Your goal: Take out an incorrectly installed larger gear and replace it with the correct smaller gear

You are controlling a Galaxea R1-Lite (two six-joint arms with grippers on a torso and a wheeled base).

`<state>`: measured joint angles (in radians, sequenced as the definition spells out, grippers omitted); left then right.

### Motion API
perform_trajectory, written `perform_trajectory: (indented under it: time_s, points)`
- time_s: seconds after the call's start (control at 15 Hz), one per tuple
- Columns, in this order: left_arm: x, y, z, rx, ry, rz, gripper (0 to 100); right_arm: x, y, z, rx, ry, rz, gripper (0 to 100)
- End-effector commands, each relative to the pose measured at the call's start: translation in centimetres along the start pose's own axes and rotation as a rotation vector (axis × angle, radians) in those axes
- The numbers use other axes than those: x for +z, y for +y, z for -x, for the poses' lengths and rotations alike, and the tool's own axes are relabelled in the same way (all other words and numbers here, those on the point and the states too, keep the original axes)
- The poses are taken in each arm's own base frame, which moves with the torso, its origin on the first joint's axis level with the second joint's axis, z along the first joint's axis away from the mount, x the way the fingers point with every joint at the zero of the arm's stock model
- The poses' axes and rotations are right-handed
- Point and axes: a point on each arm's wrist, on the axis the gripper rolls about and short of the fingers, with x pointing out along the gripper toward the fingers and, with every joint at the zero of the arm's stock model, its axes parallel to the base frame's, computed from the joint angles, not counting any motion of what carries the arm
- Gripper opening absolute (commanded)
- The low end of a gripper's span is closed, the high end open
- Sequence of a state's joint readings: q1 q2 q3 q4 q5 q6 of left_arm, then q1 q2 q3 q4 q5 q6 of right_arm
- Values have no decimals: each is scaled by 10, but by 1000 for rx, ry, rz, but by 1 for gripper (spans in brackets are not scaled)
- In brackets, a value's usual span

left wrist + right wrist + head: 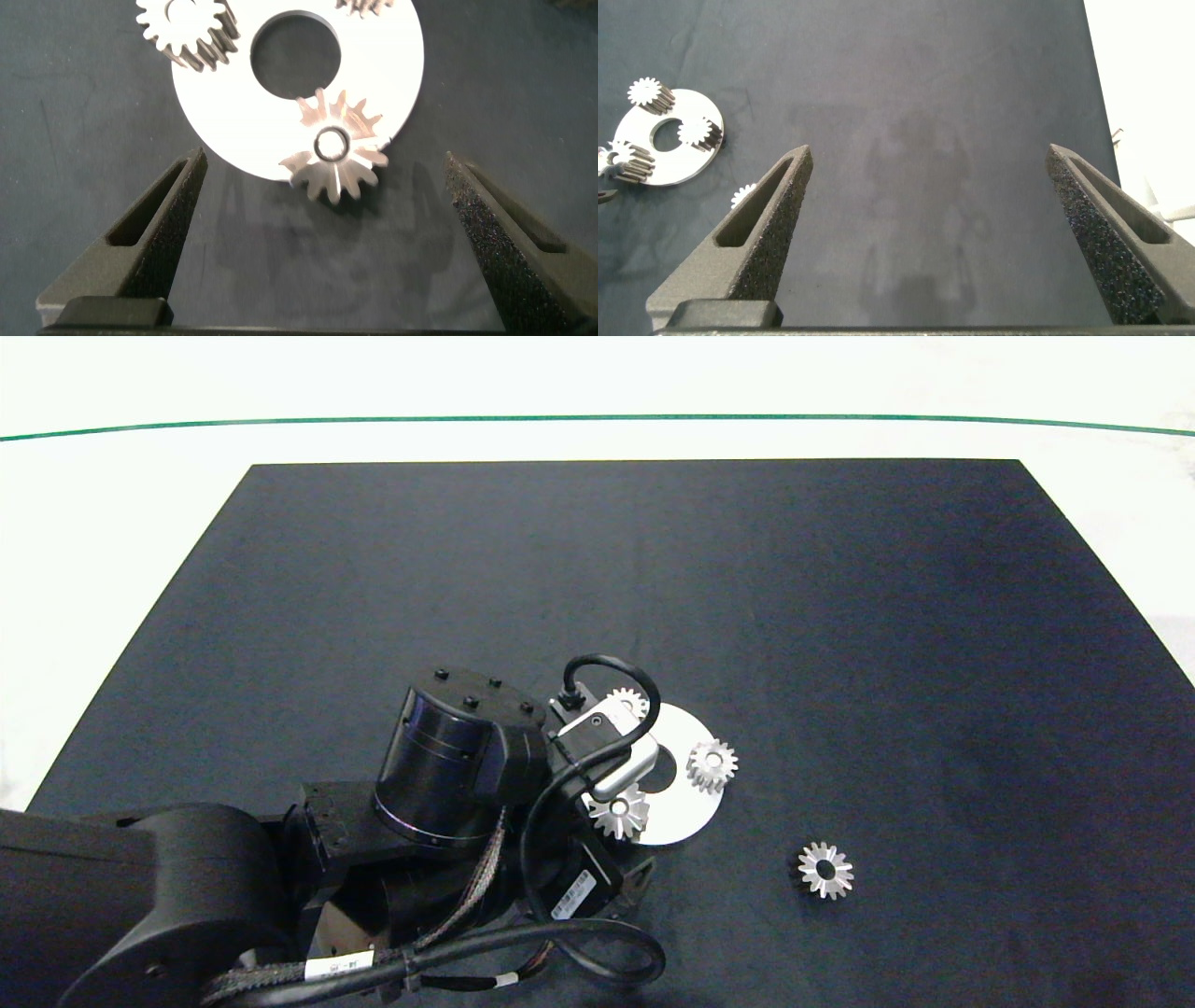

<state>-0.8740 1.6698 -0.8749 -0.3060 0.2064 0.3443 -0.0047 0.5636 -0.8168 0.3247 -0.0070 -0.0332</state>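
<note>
The larger gear (334,147), star-like with long splayed teeth and a small centre hole, sits on the rim of a white disc (392,75). In the head view the same larger gear (621,810) shows at the disc's (677,817) near-left edge. My left gripper (332,252) hovers open just short of it, one finger on each side, touching nothing. The smaller gear (825,870), flat with short teeth and a wide dark hole, lies loose on the mat to the right of the disc. My right gripper (929,233) hangs open over bare mat far from the disc (677,163).
Two chunky pinions (712,764) (627,702) also sit on the disc, the far one partly hidden by my left wrist camera (607,751). The dark mat (840,616) covers the table, with white surface beyond its edges. My left arm (187,887) fills the near-left corner.
</note>
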Motion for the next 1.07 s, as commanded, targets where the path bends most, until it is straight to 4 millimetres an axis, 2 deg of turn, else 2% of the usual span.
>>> perform_trajectory:
  time_s: [0.07, 0.53, 1.07]
  points:
    - [-1, -2, -8, 0, 5, -2, 100, 0, 0, 0, 1, -1, 1, 100]
    - [-4, -12, -20, -18, 26, -15, 100, 1, 0, 0, 1, -1, 1, 100]
    - [0, -13, -31, 7, 26, -4, 100, 2, 0, 0, 1, -12, 0, 100]
